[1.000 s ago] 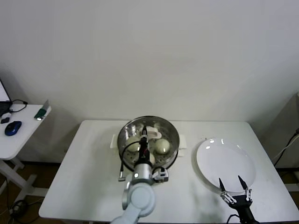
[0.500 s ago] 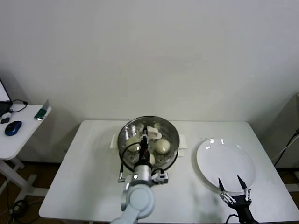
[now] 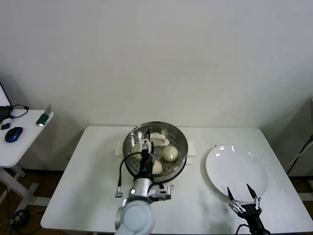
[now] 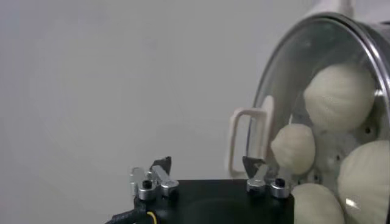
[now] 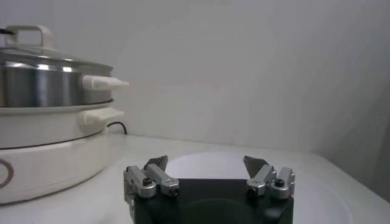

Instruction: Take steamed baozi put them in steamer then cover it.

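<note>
White surface [image 3: 93, 176] carries the steamer [image 3: 155, 152], lid on, steamed baozi [image 3: 170, 154] inside. Left end effector [image 4: 208, 176], fingers apart, hovers just left of its lid handle; right end effector [image 3: 243, 199], apart, over plate [image 3: 237, 171].

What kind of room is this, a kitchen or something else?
Probably a lab or office staged for cooking trials, not a kitchen: a bare white table against a blank wall, a lone steamer, and a side desk holding a computer mouse.

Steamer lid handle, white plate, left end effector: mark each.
steamer lid handle [image 4: 247, 141], left wrist view, its white loop.
white plate [image 3: 239, 169], head view, bare centre.
left end effector [image 4: 207, 173], left wrist view, between its fingertips.
</note>
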Available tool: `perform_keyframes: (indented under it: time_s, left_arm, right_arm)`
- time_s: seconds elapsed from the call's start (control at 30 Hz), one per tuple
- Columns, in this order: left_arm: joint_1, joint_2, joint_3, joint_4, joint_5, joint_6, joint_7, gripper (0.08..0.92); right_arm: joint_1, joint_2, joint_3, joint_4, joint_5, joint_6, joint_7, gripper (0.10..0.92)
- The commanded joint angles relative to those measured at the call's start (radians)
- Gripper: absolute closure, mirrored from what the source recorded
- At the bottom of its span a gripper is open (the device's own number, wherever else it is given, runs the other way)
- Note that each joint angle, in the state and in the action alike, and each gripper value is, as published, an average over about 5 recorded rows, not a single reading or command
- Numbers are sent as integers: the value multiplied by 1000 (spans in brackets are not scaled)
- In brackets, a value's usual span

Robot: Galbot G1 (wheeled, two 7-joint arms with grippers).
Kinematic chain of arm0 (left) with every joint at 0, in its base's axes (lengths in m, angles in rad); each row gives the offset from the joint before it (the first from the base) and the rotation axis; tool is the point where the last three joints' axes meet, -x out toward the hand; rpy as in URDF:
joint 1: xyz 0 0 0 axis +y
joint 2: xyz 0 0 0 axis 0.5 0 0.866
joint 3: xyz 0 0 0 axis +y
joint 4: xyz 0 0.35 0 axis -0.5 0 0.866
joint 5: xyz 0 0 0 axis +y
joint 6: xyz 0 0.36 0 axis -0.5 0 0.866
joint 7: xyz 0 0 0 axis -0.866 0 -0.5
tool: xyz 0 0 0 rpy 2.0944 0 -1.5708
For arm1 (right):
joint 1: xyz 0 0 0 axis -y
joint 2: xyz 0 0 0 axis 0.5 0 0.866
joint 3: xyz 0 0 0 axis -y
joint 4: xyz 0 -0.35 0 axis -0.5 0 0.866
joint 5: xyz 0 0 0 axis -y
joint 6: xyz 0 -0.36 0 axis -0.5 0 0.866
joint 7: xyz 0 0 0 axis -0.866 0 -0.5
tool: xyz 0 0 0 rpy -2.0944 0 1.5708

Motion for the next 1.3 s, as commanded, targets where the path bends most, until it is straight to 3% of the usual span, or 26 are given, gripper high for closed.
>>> perform_keyframes:
  time_s: [0.03,0.13,0.37,0.53,0.67,0.9,1.1,1.3]
  left_arm:
    - [42,67,-8,-146,-232,-18,-60,233]
    - [87,101,-73,-198,-468,-88,-150,188]
    - [202,125,-346,-225,-1102,-308,-386,177]
    - [354,135,-618,-207,-1471,-454,-324,177]
    - [462,178,-734,-138,-1693,-585,-261,177]
    - [561,171,-698,-63,-1802,-718,-221,177]
    - [565,144,-615,53,-1792,-868,-192,177]
    - [552,124,-564,144,-1760,-933,-192,177]
  right_arm:
    - [5,-2,-4,10,24,28,83,203]
    - [6,-6,-3,19,25,54,89,203]
    - [12,-3,-3,19,31,124,87,203]
    - [25,-2,-4,3,65,164,100,203]
    - [35,2,-10,-11,74,177,110,203]
    - [37,10,-17,-18,81,177,111,203]
    - [35,13,-15,-17,86,172,112,203]
    - [37,12,-15,-24,96,170,113,203]
